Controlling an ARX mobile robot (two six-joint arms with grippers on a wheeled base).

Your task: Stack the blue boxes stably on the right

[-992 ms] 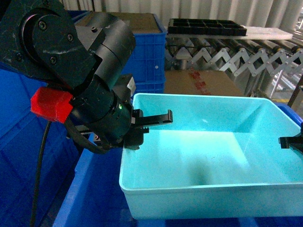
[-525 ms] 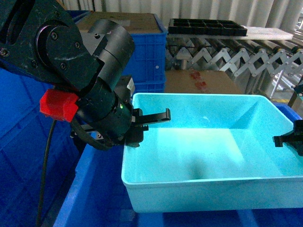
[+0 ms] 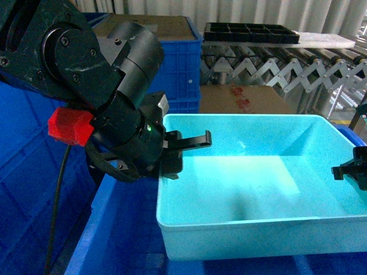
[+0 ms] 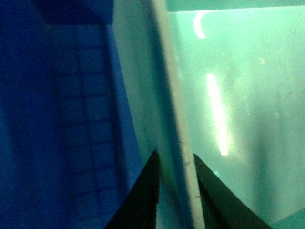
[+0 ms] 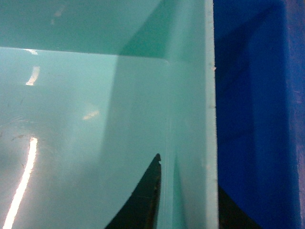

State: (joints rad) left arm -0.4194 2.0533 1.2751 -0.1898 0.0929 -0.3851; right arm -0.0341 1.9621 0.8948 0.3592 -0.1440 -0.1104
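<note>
Turquoise tub, shallow and rectangular, being released by both grippers inside a royal-blue crate. Left gripper opening around the tub's left wall, one dark finger outside by the crate's ribbed blue side, the other inside the tub. Right gripper releasing the opposite wall likewise, rim between its fingers, blue crate wall just beyond. Behind the left arm, stacked blue crates; farther back, a roller conveyor carrying a black tray.
</note>
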